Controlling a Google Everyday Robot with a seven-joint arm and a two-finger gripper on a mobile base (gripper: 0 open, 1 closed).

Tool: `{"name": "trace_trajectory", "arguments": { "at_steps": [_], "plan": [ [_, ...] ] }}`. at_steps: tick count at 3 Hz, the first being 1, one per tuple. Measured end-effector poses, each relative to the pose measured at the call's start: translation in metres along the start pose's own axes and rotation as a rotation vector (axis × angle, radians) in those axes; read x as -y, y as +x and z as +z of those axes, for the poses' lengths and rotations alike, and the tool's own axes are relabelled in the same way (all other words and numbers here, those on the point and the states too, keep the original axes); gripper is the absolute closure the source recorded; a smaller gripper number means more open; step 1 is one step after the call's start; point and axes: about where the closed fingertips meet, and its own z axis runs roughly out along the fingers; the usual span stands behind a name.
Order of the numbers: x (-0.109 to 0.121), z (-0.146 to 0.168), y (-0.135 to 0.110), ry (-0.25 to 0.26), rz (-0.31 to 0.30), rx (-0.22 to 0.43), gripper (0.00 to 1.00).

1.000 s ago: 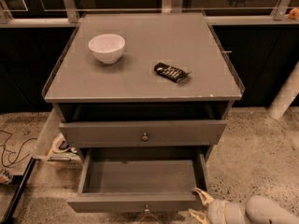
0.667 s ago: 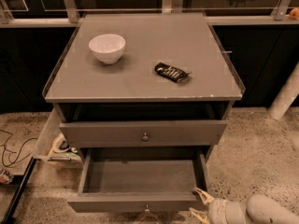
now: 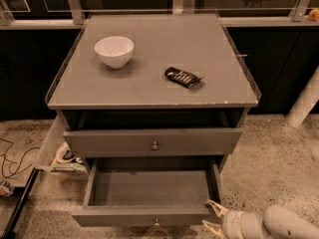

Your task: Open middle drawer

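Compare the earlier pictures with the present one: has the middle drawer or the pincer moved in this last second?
Nothing has visibly changed. The middle drawer stays pulled out, and the pincer stays open by the drawer's front right corner. The white bowl and the dark packet lie where they were.

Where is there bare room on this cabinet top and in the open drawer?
The grey cabinet top is free along its front edge and between the white round bowl and the dark snack packet. The pulled-out grey wooden middle drawer looks bare inside; the robot's hand crowds its front right corner.
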Motion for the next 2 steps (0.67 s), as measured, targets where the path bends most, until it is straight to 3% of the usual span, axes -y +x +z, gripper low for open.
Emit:
{"name": "trace_trajectory", "arguments": {
  "at_steps": [1, 2],
  "plan": [
    [0.0036, -0.0024, 0.0052, 0.012, 0.011, 0.040, 1.00],
    [0.0036, -0.0024, 0.0052, 0.012, 0.011, 0.040, 0.81]
  ]
}}
